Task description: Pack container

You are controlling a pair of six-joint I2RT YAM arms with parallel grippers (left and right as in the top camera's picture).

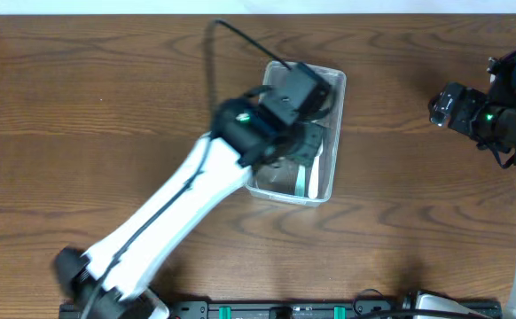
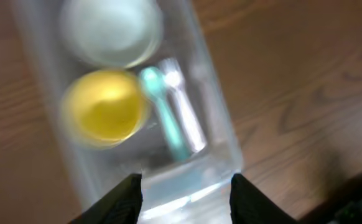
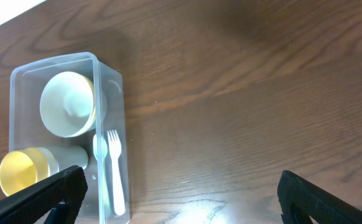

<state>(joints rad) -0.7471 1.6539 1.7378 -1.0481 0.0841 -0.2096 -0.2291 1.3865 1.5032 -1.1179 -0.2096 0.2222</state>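
Wood worktop (image 1: 63, 133): container (image 3: 56, 61) packed w/ cups (image 3: 69, 102), cutlery (image 3: 114, 168); left jaws released over it, right jaws spread, empty. Nxt prob: lift clear.

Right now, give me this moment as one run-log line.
left gripper open, empty, above container | right gripper open, empty, apart from container | inside: white cup, yellow cup, spoon, fork

The left wrist view is heavily blurred: the container (image 2: 221, 146) and its contents smear, with white glare along its near rim. The right wrist view is sharp, with a pale sheen on the counter (image 3: 196, 208). Overhead, the light is even and the shadows are soft.
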